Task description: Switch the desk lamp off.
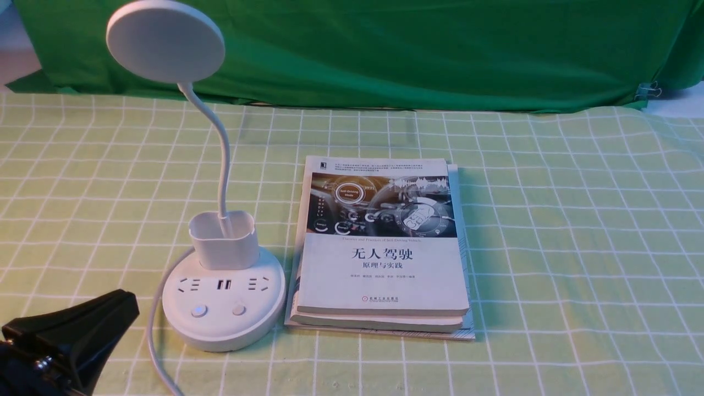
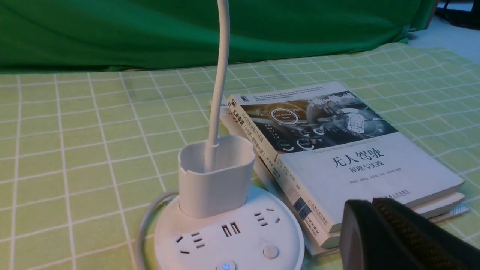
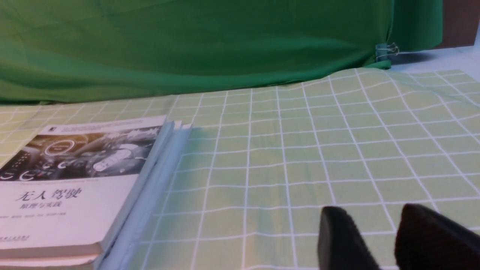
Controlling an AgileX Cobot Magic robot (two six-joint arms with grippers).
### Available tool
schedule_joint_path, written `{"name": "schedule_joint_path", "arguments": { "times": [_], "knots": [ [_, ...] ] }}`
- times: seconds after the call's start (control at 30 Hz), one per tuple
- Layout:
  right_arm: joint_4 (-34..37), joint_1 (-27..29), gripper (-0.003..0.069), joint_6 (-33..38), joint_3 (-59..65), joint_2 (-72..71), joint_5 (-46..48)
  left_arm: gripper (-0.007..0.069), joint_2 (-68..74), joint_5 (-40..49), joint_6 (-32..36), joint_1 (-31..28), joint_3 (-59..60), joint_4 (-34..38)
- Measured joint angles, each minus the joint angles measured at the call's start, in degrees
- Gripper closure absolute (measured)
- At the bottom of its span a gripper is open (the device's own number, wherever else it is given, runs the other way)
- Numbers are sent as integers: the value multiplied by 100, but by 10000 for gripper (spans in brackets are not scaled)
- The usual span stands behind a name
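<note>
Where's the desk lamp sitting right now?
In the front view the desk lamp stands left of centre on the checked cloth, its base beside the stacked books, ahead of the left pincer.

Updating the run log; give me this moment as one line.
desk lamp: upright, base button glowing blue | left pincer: shut, short of base | right pincer: open, empty | books: beside base

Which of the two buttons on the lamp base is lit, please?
The left button, glowing blue; the right button, nearer the books, is dark.
</note>
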State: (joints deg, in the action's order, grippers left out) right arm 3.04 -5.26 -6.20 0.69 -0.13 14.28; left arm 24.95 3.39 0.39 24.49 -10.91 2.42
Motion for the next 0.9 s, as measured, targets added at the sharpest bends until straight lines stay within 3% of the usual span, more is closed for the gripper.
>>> {"name": "schedule_joint_path", "arguments": {
  "times": [0.2, 0.3, 0.53, 0.9],
  "knots": [
    [0, 0, 421, 0, 0, 0, 6, 624, -471, -1, 47, -556, 30, -92],
    [0, 0, 421, 0, 0, 0, 6, 624, -1207, 53, 411, -1481, 259, 130],
    [0, 0, 421, 4, 0, 0, 0, 624, -2402, 304, 602, -2586, 961, 312],
    [0, 0, 421, -2, 0, 0, 0, 624, -2505, 966, 149, -2792, 1131, 246]
  ]
}}
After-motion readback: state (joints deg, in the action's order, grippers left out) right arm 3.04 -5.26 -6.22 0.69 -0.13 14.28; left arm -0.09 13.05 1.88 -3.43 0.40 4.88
